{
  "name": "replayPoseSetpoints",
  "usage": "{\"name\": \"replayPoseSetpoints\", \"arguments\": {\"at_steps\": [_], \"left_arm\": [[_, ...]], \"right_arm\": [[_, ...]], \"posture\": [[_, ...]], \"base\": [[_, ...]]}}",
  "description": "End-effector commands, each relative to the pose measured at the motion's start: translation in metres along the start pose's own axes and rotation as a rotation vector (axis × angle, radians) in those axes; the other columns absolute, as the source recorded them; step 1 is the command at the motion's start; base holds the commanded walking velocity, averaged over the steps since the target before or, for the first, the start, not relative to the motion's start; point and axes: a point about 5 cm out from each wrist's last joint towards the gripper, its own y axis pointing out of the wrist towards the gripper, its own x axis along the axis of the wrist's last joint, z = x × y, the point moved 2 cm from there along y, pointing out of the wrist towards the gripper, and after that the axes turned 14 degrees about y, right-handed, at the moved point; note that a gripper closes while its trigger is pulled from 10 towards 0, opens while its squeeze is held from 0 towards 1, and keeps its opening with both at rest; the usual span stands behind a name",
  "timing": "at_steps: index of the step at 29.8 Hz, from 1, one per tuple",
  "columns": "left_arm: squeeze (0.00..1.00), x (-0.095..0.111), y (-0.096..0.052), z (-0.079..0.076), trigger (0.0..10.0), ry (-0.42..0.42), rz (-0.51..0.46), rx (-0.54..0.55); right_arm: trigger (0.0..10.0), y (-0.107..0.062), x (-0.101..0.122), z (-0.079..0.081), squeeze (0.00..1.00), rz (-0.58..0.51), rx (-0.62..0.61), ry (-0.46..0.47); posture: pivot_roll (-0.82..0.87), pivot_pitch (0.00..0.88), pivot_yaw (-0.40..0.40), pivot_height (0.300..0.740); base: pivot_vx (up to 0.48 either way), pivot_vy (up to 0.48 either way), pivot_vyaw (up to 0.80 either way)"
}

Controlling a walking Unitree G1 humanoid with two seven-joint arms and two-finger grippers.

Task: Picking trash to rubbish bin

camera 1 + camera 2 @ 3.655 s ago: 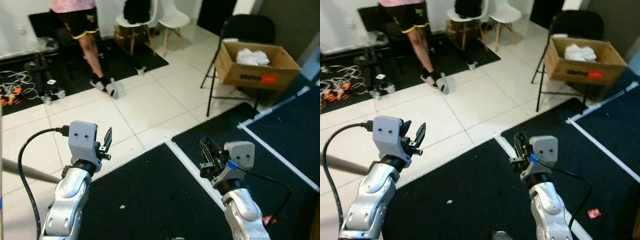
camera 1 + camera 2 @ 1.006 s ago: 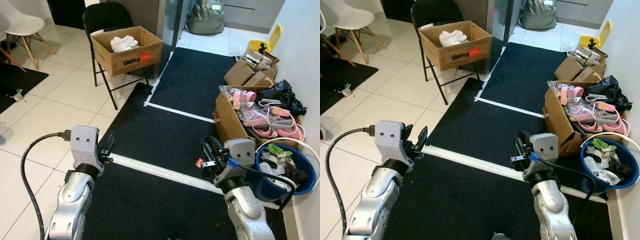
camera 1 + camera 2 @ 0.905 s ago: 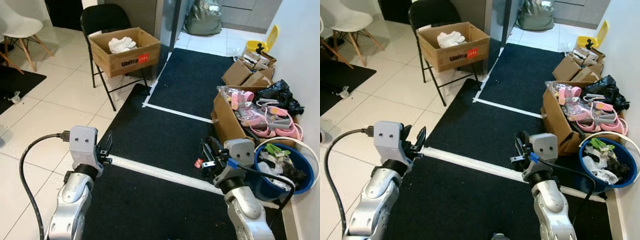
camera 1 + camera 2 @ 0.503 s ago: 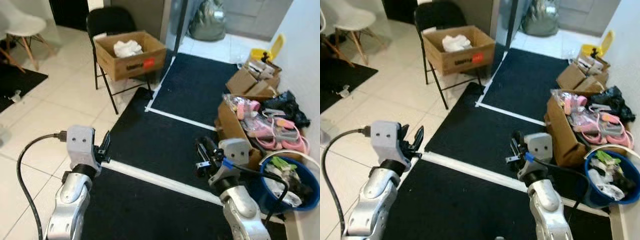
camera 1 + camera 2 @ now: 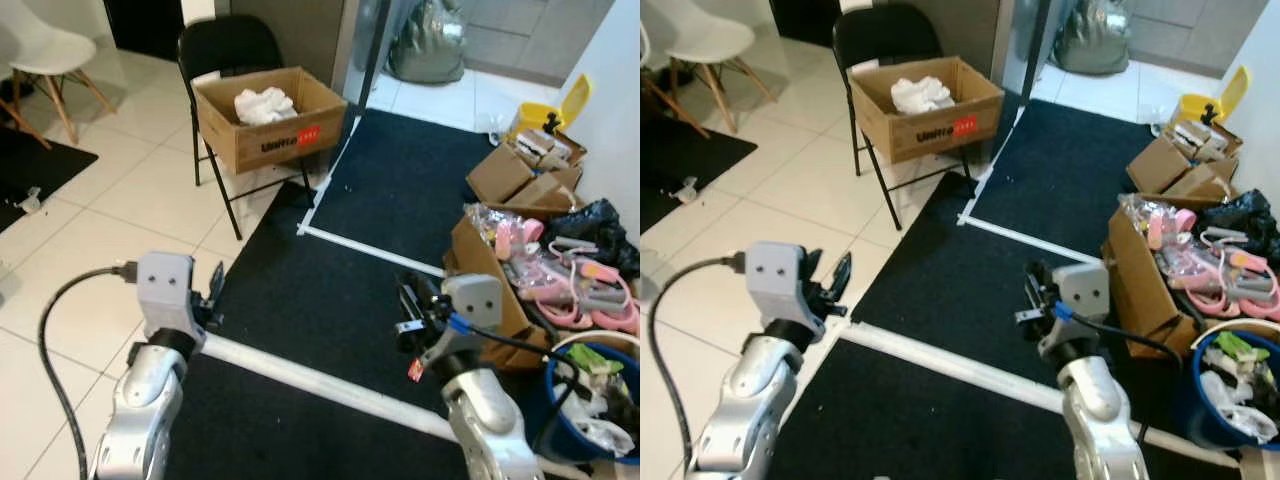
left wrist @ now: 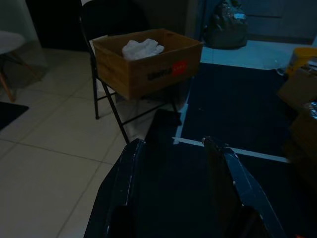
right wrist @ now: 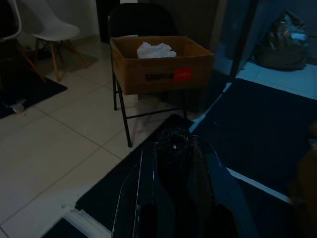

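Farthest left, two white chairs (image 5: 40,50) stand on the pale tile floor (image 5: 110,215), well away from the left pincer (image 5: 215,285) and beyond a dark rug (image 5: 35,165). That pincer is raised in front of the robot over the edge of the black mat (image 5: 330,300), its two fingers (image 6: 126,178) spread wide apart with nothing between them. Ahead of it, a black folding chair (image 5: 215,50) carries an open cardboard box (image 5: 270,120) holding crumpled white paper (image 5: 263,103) and bearing a red label on its side. A white tape line (image 5: 320,380) crosses the mat just beyond and below the left pincer and runs on under the right one.

The right pincer (image 5: 412,312) is also held up over the mat, level with the left and well apart from it; its fingers (image 7: 148,198) stand close together, only a narrow gap showing, and they grip a dark, crumpled thing between their tips. A small red wrapper (image 5: 415,370) lies on the mat just below this pincer, near the tape line. To the right of it sits a brown carton (image 5: 490,290) full of pink items (image 5: 560,275), with more small boxes (image 5: 520,175), a black bag (image 5: 600,220) and a yellow bin (image 5: 555,110) farther off. At the far right, near the wall, the blue rubbish bin (image 5: 575,430) holds mixed scraps, close beside the right arm.
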Motion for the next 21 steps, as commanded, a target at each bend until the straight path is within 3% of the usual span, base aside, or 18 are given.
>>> {"name": "replayPoseSetpoints", "arguments": {"at_steps": [1,6,11,21], "left_arm": [[0.0,-0.0046,-0.0022,-0.002,10.0,0.003,0.02,-0.008],[0.0,-0.0041,-0.003,-0.0037,10.0,0.001,0.019,-0.011],[0.0,-0.0047,-0.0022,-0.0035,10.0,0.0,0.021,-0.014],[0.0,-0.0046,-0.0013,-0.0026,10.0,0.002,0.021,-0.01]], "right_arm": [[10.0,-0.0041,-0.0026,-0.0057,0.0,0.021,-0.019,-0.002],[10.0,-0.0042,-0.0027,-0.007,0.0,0.022,-0.025,0.001],[10.0,-0.0048,-0.0024,-0.005,0.0,0.021,-0.022,0.007],[10.0,-0.0021,-0.002,-0.0052,0.0,0.023,-0.022,0.007]], "posture": [[-0.03,0.141,-0.024,0.74],[-0.03,0.145,-0.021,0.74],[-0.03,0.15,-0.022,0.74],[-0.03,0.155,-0.029,0.74]], "base": [[0.311,0.0,0.0],[0.313,0.0,0.0],[0.315,0.0,-0.56],[0.314,0.0,0.0]]}}
